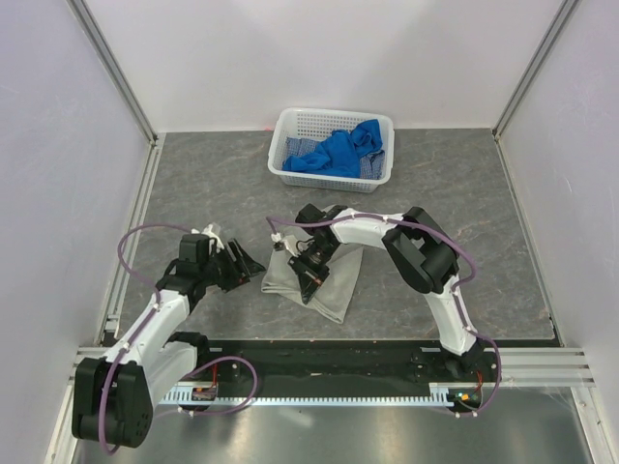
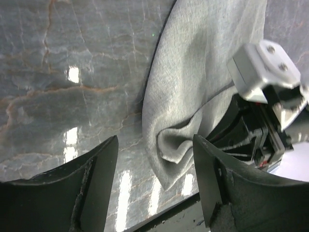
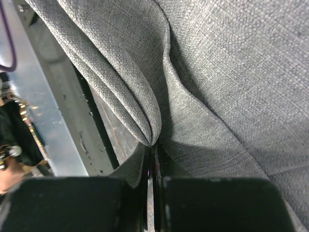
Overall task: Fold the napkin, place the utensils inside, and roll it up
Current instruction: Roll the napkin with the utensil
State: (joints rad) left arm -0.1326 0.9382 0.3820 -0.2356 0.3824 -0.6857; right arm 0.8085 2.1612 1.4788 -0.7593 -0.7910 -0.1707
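Left gripper (image 1: 240, 263) stands open just beside the napkin's (image 1: 340, 280) left edge, holding nothing. Right gripper (image 1: 311, 282) is clamped tight on a fold of the napkin, seemingly two layers, though the close view is dim. The napkin lies rumpled mid-table (image 1: 484, 242). Farther back is a basket (image 1: 282, 155) of blue cloths (image 1: 338, 151).

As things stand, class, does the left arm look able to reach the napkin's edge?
Probably yes. The left gripper stands open, with the napkin and its crumpled edge just ahead and only bare table between. The right gripper pinches the cloth further in, off to one side.
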